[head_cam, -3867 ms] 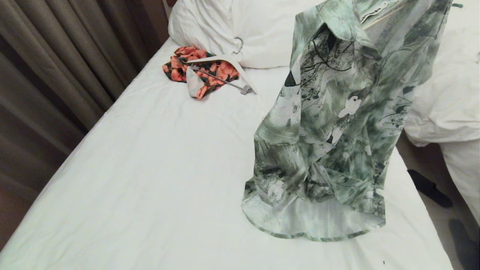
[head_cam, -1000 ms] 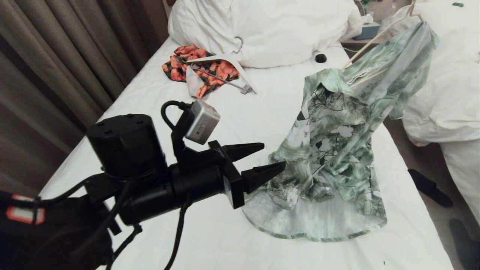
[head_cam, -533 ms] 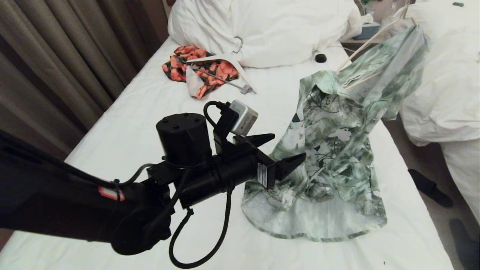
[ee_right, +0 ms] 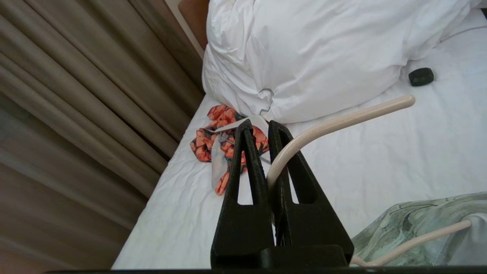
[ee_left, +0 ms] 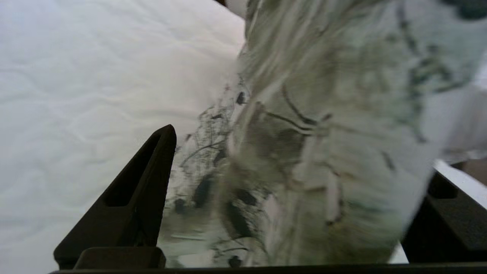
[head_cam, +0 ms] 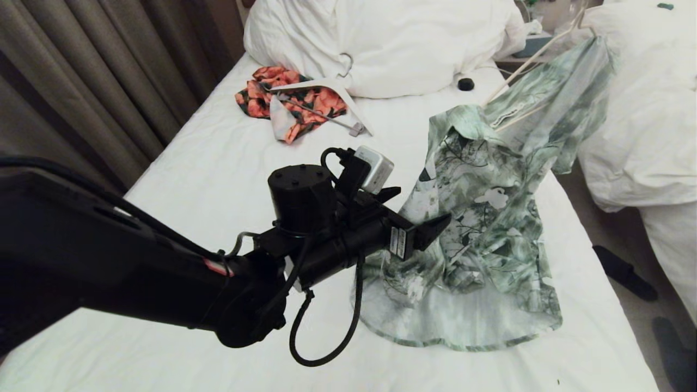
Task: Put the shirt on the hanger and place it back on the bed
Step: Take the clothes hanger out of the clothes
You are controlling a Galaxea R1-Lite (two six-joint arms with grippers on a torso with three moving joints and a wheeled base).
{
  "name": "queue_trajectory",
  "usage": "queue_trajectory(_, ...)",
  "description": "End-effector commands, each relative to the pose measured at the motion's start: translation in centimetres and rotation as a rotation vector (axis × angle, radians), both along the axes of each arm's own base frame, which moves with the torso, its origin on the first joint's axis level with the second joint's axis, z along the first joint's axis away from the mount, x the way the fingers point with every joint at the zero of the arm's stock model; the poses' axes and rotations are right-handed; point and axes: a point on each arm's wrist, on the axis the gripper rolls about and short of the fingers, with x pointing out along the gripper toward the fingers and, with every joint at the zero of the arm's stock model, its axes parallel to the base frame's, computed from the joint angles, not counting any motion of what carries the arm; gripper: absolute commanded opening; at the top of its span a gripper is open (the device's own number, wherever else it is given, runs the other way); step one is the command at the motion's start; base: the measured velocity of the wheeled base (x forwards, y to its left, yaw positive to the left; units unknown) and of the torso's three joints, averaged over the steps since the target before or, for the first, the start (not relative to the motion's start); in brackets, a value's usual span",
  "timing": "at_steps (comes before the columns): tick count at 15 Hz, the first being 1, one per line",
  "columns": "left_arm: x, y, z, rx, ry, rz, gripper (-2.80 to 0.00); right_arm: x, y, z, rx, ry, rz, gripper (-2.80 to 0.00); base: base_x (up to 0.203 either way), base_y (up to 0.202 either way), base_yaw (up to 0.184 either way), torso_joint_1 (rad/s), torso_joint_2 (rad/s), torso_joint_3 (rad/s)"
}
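The green-and-white shirt (head_cam: pixel 490 218) hangs partly on the thin cream hanger (head_cam: pixel 531 57), its hem spread on the bed (head_cam: pixel 218 179). The hanger slants up to the right, one arm inside the collar. My left gripper (head_cam: pixel 416 209) is open at the shirt's left side, and in the left wrist view shirt cloth (ee_left: pixel 304 133) fills the gap between its spread fingers (ee_left: pixel 152 190). My right gripper (ee_right: pixel 260 125) is out of the head view. In the right wrist view it is shut on the hanger (ee_right: pixel 342 121) at its hook, above the shirt (ee_right: pixel 411 217).
An orange floral garment on a thick white hanger (head_cam: pixel 297 100) lies near the big pillow (head_cam: pixel 381 38). A small black object (head_cam: pixel 465 84) sits by the pillow. Another bed's duvet (head_cam: pixel 648 125) is close on the right, curtains (head_cam: pixel 81 81) on the left, dark slippers (head_cam: pixel 623 272) on the floor.
The left arm has come into view and pushed forward and right until its open fingers reach the shirt. The hanger end of the shirt has dropped and drifted slightly left.
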Motion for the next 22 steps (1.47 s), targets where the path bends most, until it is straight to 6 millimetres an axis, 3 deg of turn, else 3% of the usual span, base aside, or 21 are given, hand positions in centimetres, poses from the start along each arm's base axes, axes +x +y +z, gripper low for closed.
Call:
queue_trajectory(1, 0.2, -0.2, -0.1, -0.001, -0.004, 0.001, -2.80, 0.0, 0.0, 0.0, 0.001, -0.002, 0.004, -2.80, 0.000, 0.000, 0.000, 0.000, 0.00, 0.000)
queue_trajectory(22, 0.0, 0.0, 2.6, -0.061, -0.064, 0.032, -2.80, -1.4, -0.1, 0.8, 0.011, -0.027, 0.019, -2.80, 0.000, 0.000, 0.000, 0.000, 0.00, 0.000)
